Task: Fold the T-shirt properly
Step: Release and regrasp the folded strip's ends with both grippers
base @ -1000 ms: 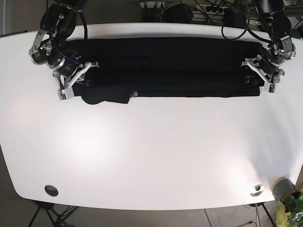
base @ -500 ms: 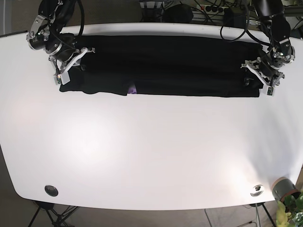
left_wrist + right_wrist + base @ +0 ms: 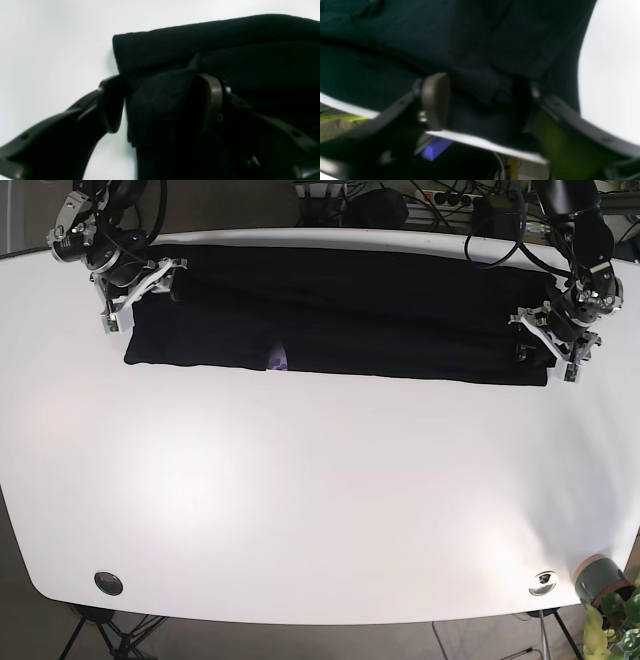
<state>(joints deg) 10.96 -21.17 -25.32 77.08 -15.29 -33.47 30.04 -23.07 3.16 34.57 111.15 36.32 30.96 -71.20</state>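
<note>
The black T-shirt (image 3: 350, 320) lies as a long folded band across the far side of the white table (image 3: 320, 500), with a small purple label (image 3: 278, 361) showing at its near edge. At the band's left end my right gripper (image 3: 140, 285) is opening to let go of a bunch of the cloth (image 3: 445, 37), close to the table's far edge; that wrist view is blurred, with the gripper (image 3: 480, 100) astride the fold. My left gripper (image 3: 548, 342) is at the right end. There a thick fold of the shirt (image 3: 250, 50) sits between its fingers (image 3: 112, 105), the gripper (image 3: 162, 102) part open around it.
The table's far edge (image 3: 482, 143) runs just under the right gripper, with a blue object (image 3: 435, 150) below it. Cables and equipment lie behind the table. Two round fittings (image 3: 108, 583) (image 3: 543, 582) sit near the front edge, and a plant pot (image 3: 600, 580) stands off the front right corner.
The right gripper has pulled the shirt's left end away from me and to the left, toward the far edge, stretching the band straighter. The left gripper has barely moved.
</note>
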